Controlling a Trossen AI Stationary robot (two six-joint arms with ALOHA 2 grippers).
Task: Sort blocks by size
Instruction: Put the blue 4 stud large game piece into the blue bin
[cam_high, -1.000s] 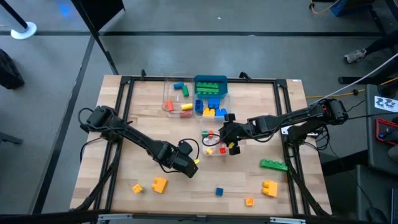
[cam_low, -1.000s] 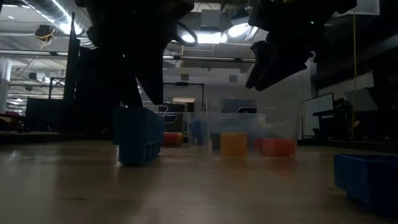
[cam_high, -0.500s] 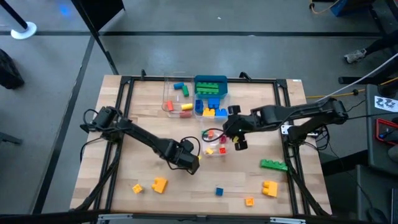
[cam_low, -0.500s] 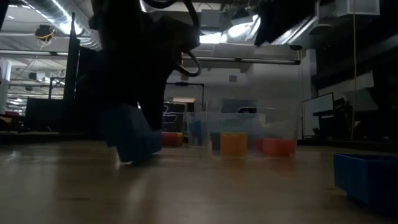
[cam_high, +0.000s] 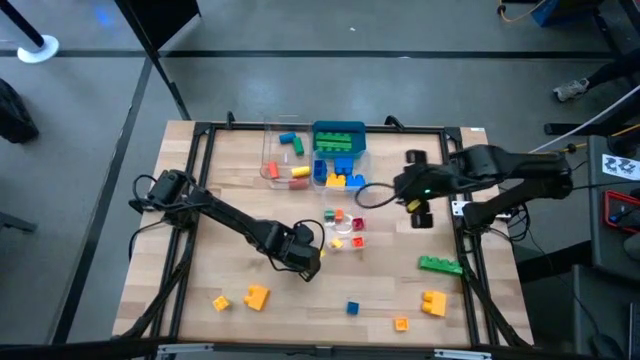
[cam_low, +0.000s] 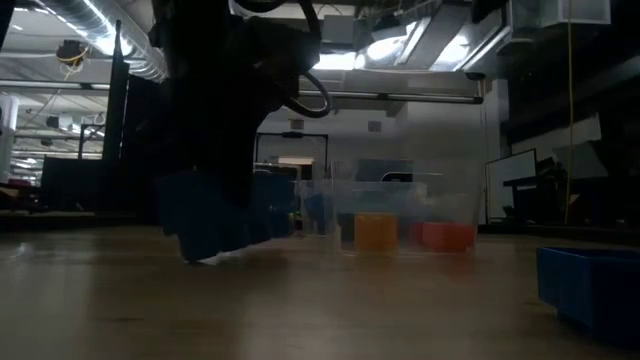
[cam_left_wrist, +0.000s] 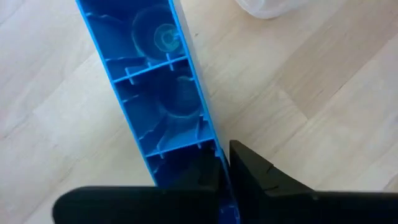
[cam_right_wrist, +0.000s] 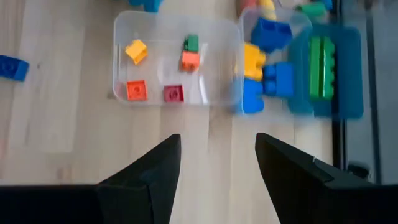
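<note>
My left gripper (cam_high: 308, 258) stands low at the table's middle, shut on a long blue brick (cam_left_wrist: 155, 93) whose hollow underside faces the wrist camera. In the low view this brick (cam_low: 215, 215) sits tilted. My right gripper (cam_high: 414, 190) hangs open and raised toward the table's right, with nothing between its fingers (cam_right_wrist: 217, 146). To its left a small clear tub (cam_right_wrist: 177, 65) holds a few tiny bricks. Loose blocks lie near the front edge: a green bar (cam_high: 440, 265), a yellow one (cam_high: 433, 302) and a small blue one (cam_high: 352, 308). My left gripper pinches one long side wall (cam_left_wrist: 208, 134) of the blue brick near one end, one finger inside the hollow underside and one outside. The fingers come steeply from above. The brick is tilted, a lower corner (cam_low: 200, 258) at the table.
At the back stand a clear tub (cam_high: 285, 155) with a few bricks, a teal tray (cam_high: 340, 140) holding a green bar, and a tub of blue and yellow bricks (cam_high: 335, 172). More loose blocks (cam_high: 257, 296) lie front left, one tiny orange (cam_high: 401, 323) front right.
My left gripper has shut on the blue brick's wall, and the brick has tipped from standing to tilted. My right gripper has risen from over the small tub and drawn back toward the table's right edge, staying open.
</note>
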